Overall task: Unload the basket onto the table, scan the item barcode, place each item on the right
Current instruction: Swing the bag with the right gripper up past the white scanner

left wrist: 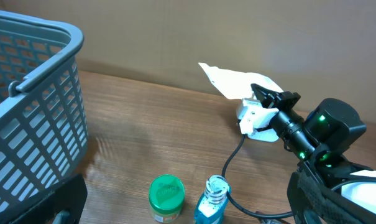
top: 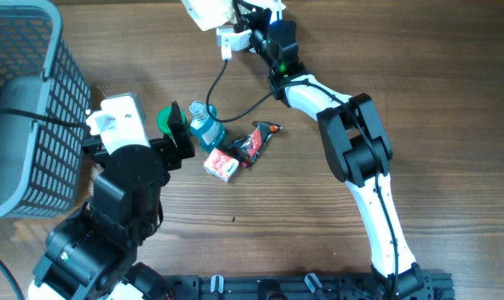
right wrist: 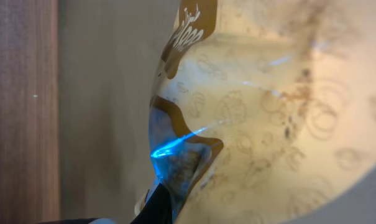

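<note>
My right gripper (top: 237,18) pinches the light, floppy, probably slippery pouch (top: 204,12) by its edge, upper centre; left gripper (top: 182,137) gapes wide.

Soft even light, faint shadows on the table (top: 451,83); right wrist close-up blurry, perhaps blue glare on the pouch (right wrist: 268,112).

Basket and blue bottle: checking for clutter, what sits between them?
A green-lidded jar stands there, close beside the blue bottle, with bare table between it and the basket. The left wrist view shows this.
</note>
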`<action>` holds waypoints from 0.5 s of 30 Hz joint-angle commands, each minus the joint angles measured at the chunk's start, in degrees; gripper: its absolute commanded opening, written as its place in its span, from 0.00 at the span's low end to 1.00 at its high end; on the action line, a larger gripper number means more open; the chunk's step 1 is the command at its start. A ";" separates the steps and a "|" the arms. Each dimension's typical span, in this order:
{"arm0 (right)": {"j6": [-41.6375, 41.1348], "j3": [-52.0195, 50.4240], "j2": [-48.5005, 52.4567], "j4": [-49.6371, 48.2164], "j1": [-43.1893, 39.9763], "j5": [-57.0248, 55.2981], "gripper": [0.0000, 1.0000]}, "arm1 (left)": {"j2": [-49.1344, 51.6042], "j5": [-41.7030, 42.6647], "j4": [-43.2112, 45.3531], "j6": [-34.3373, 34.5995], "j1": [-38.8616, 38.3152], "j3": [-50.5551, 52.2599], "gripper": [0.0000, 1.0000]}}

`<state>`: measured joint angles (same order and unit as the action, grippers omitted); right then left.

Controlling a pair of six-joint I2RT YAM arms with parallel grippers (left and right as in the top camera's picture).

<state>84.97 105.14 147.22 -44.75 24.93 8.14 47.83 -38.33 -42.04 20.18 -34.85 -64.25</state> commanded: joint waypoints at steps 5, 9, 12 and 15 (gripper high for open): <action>1.88 1.16 -0.11 1.42 0.11 2.54 0.05 | 0.17 -1.18 0.09 -0.48 0.26 -0.59 1.00; 1.40 1.16 -0.11 1.60 -0.42 3.65 0.05 | 0.17 -1.18 0.09 -0.46 0.26 -0.59 1.00; 0.22 1.16 -0.11 0.96 -0.55 2.86 0.05 | 0.17 -1.18 0.09 -0.46 0.26 -0.59 1.00; -0.07 1.16 -0.68 0.46 -0.52 1.97 0.05 | 0.17 -1.18 0.09 -0.46 0.26 -0.59 1.00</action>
<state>85.56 105.14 147.22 -43.70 24.64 10.07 47.83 -38.33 -42.04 20.18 -34.85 -64.25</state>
